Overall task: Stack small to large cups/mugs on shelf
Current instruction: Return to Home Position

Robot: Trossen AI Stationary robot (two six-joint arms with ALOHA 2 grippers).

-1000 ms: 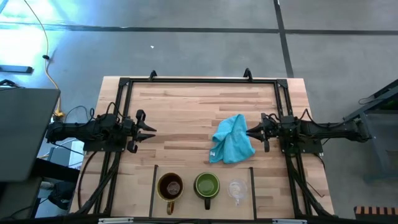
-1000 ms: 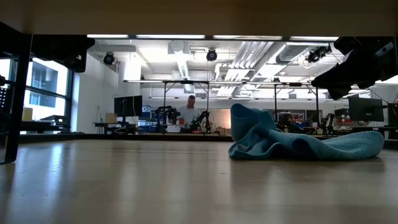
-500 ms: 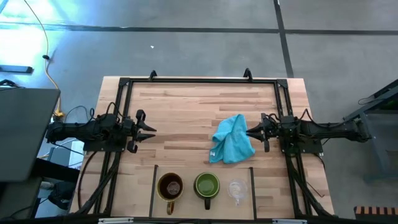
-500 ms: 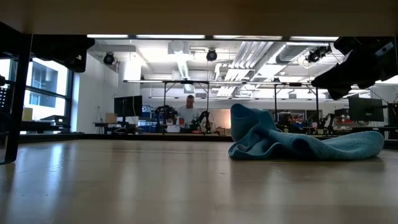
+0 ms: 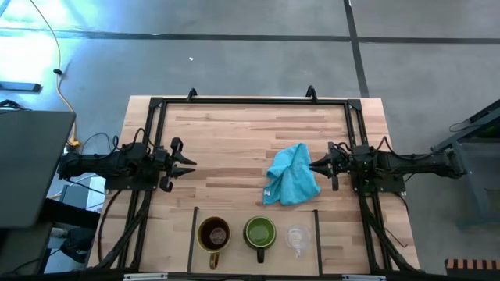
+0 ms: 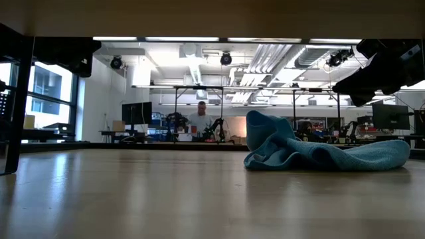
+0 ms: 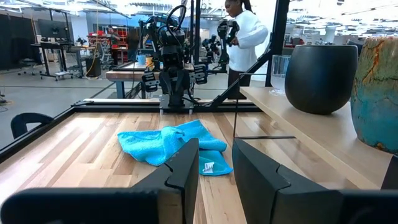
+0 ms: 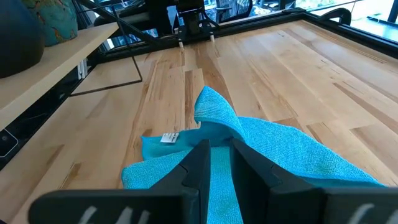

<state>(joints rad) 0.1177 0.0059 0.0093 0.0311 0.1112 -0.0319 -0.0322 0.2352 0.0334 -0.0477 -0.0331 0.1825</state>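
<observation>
A pale butcher-block table ringed by a black metal frame sits on a grey concrete floor, seen from above. On the light wooden slatted shelf along one edge, three vessels stand upright in a row in the bay between two thin black bars. They are a brown handled mug, a green-lined handled mug with a dark outside and a smaller clear glass cup, each just beside the next. A crumpled turquoise cloth lies mid-table, well apart from the row. The left gripper is drawn back at its side of the table and the right gripper hovers at the cloth's edge. Both show only a narrow gap between their fingers and grasp nothing. A person in a white top stands beyond the far rail.
</observation>
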